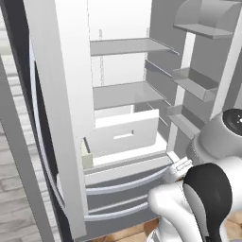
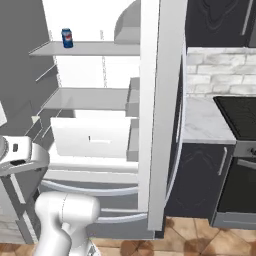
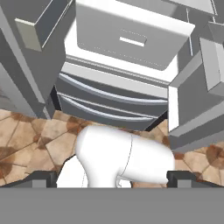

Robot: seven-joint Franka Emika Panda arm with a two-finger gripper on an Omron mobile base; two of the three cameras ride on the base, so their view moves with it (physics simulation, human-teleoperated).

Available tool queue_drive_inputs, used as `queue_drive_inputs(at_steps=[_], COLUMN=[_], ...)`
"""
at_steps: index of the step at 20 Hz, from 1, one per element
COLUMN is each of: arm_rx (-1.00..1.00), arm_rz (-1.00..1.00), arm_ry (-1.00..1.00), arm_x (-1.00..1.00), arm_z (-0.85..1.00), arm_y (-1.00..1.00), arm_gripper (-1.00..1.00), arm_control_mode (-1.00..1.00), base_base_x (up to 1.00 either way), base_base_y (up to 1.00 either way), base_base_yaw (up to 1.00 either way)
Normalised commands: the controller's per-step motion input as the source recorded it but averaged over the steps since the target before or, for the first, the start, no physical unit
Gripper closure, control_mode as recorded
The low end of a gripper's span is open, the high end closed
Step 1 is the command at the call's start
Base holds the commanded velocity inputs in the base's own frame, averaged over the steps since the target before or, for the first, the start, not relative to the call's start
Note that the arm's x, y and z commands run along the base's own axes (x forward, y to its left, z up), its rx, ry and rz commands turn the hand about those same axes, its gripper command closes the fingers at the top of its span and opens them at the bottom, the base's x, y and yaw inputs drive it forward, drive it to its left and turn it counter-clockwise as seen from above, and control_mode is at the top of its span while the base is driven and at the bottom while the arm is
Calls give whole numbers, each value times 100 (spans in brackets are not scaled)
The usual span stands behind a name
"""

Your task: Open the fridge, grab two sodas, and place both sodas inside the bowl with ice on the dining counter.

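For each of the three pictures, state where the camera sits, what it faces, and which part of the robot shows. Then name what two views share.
Left base view: behind the arm, left, facing the open grey steel fridge; white arm lower right.
Right base view: behind, right, same fridge; small blue soda can on the upper shelf; arm lower left.
Hand view: on the hand, looking down at the fridge's lower drawers; open gripper.
Shared: the white pull-out interior drawer.

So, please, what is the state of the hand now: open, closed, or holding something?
Hand: open, fingertips wide apart, holding nothing; it points at the lower part of the open fridge.
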Motion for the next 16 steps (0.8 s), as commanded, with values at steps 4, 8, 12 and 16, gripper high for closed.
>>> queue_drive_inputs(at_steps=[4, 8, 12, 16], arm_rx=[0, 0, 0, 0], arm_rz=[0, 0, 0, 0], arm_ry=[0, 0, 0, 0], arm_x=[0, 0, 0, 0], arm_z=[0, 0, 0, 0], arm_y=[0, 0, 0, 0], arm_gripper=[-100, -100, -100, -100], arm_control_mode=[100, 100, 100, 100], base_base_x=[58, 54, 52, 53], base_base_y=[-31, -35, -32, -29], base_base_yaw=[22, 18, 13, 6])
